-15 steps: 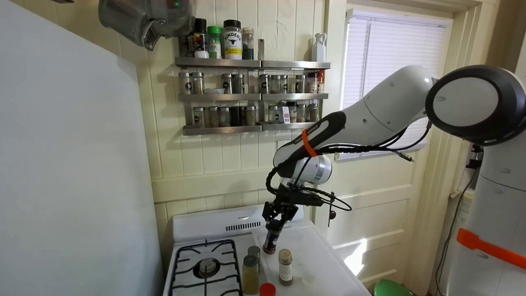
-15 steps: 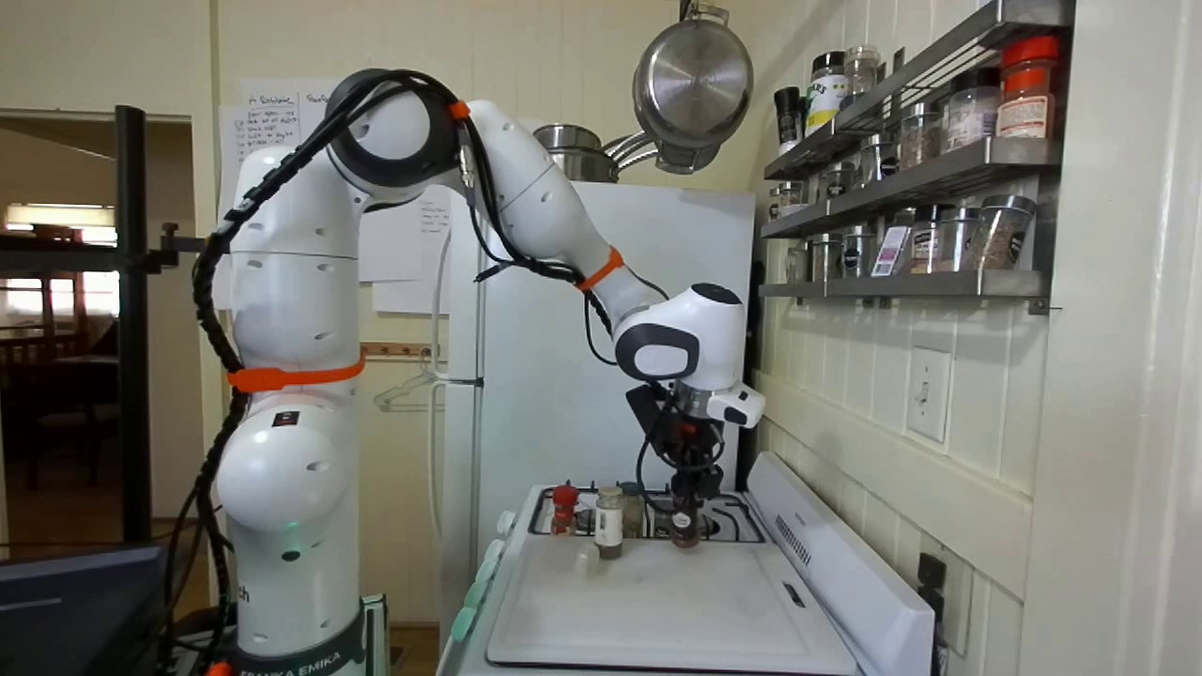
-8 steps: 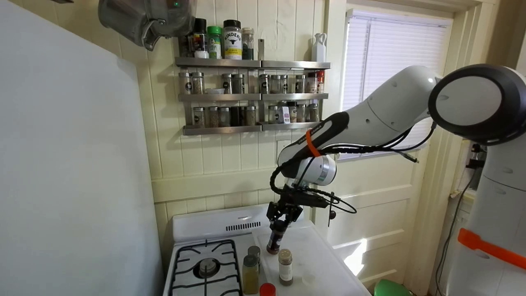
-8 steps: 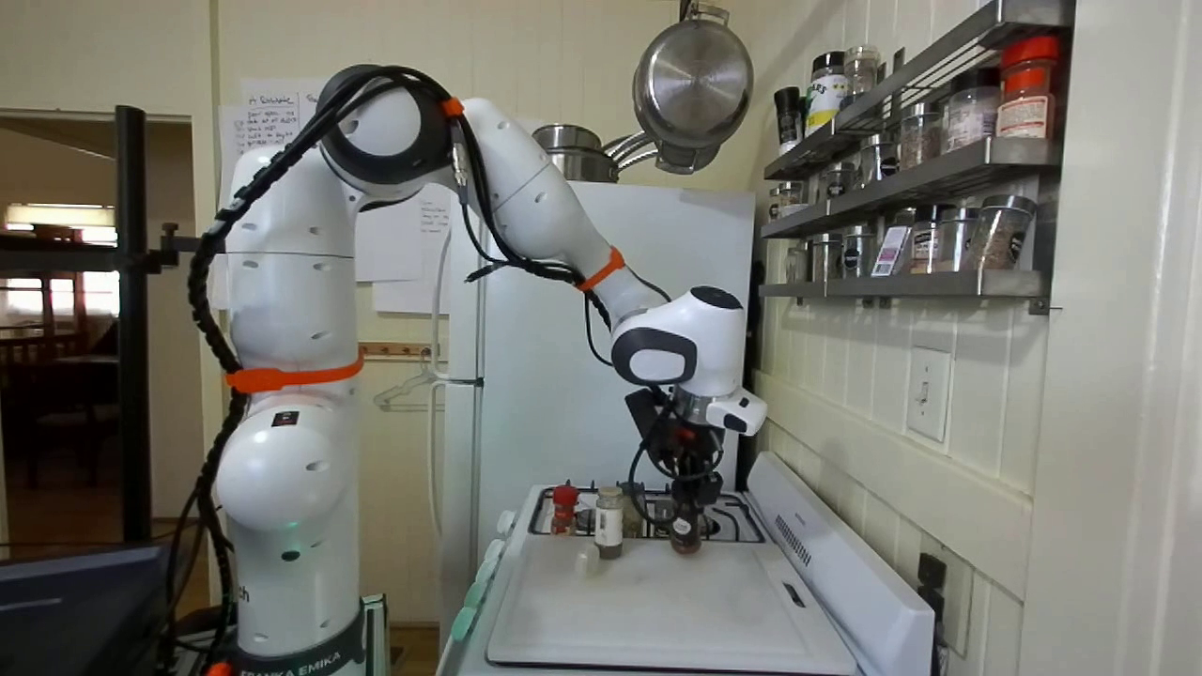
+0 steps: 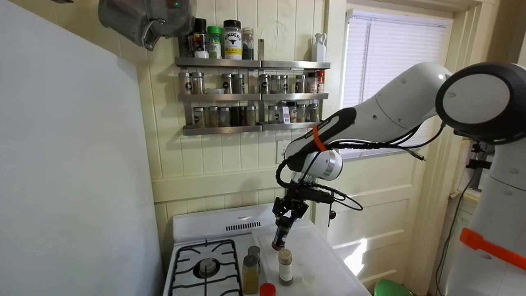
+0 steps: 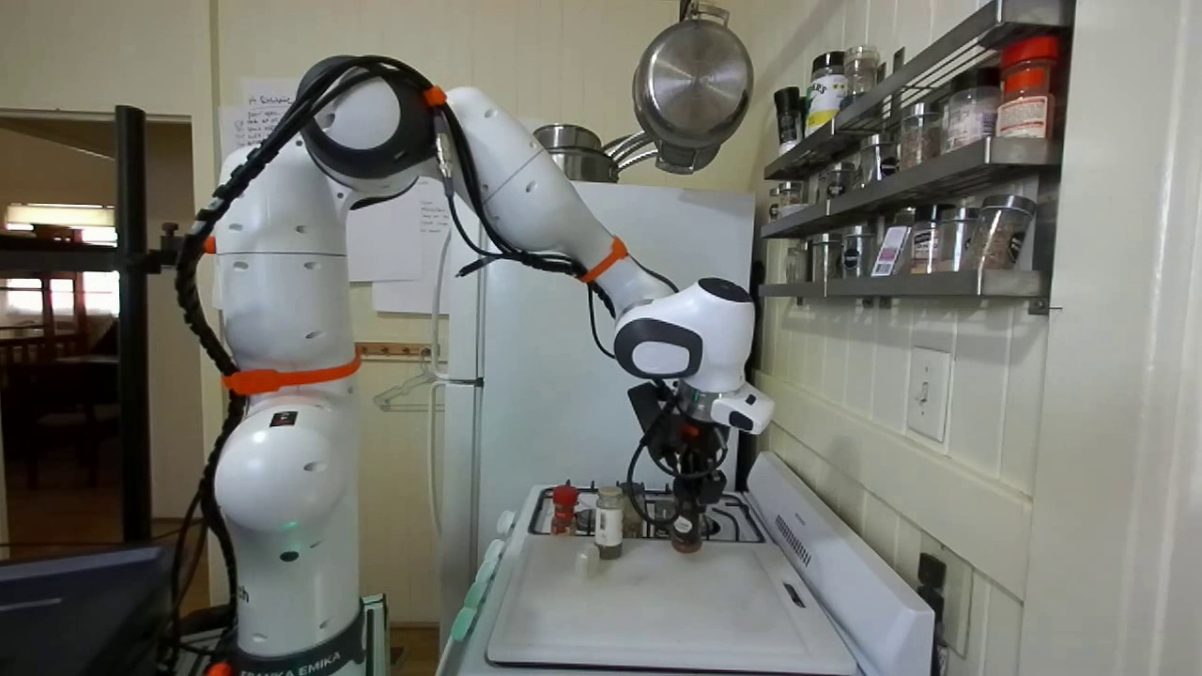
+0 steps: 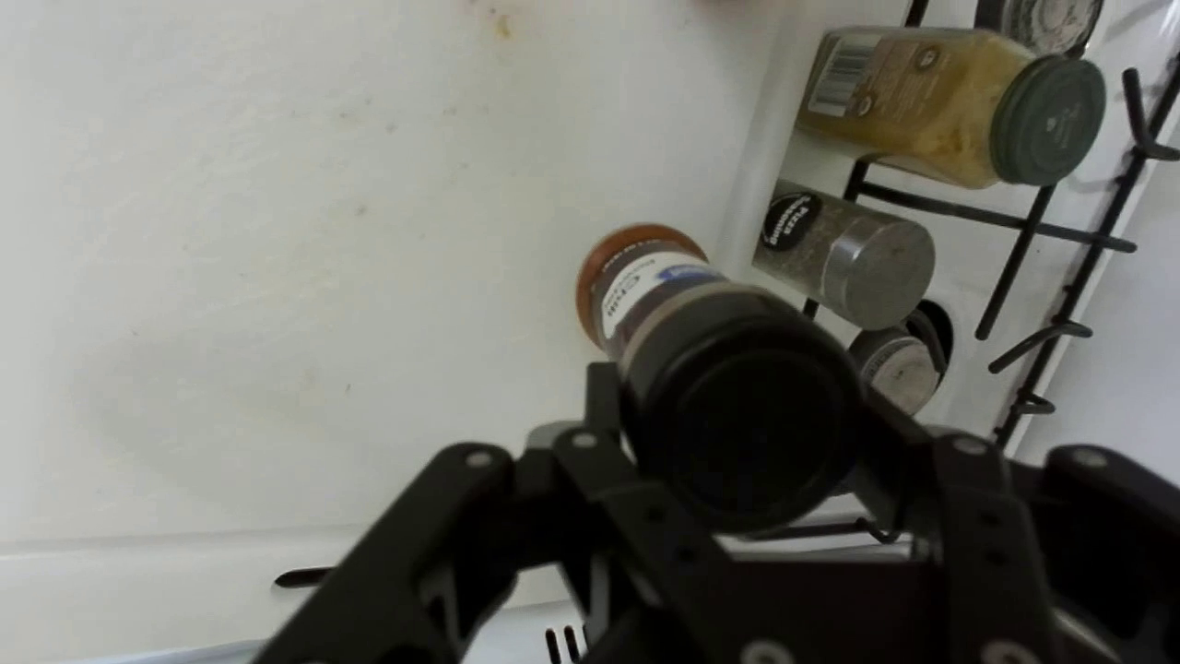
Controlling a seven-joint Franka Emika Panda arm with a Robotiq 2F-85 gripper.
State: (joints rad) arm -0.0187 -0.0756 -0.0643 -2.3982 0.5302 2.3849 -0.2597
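A dark chili bottle [image 7: 645, 290] with a black cap and a reddish-brown base hangs from my gripper [image 7: 742, 420], whose fingers press on both sides of the cap. In an exterior view the bottle [image 5: 281, 237] leans, its base low over the white stove cover [image 5: 316, 255]. Whether the base touches that cover I cannot tell. The gripper [image 6: 697, 483] points down over the stove. Close by stands a tan-capped shaker [image 5: 285, 267]. A Pizza Seasoning jar [image 7: 843, 254] and a yellow jar with a dark green lid [image 7: 913, 101] stand at the burner side.
A red-capped bottle [image 6: 563, 512] and a small whitish piece [image 6: 587, 560] are near the stove's front. Black burner grates [image 5: 205, 267] lie beside the cover. Behind rises the stove's back panel [image 5: 234, 224], with spice shelves [image 5: 222, 130] on the wall above. A refrigerator [image 6: 610, 310] flanks the stove.
My gripper and the held bottle have shifted rightward and slightly up in an exterior view. The arm's elbow has drawn back. The grip on the cap stays the same, and the other jars have not moved.
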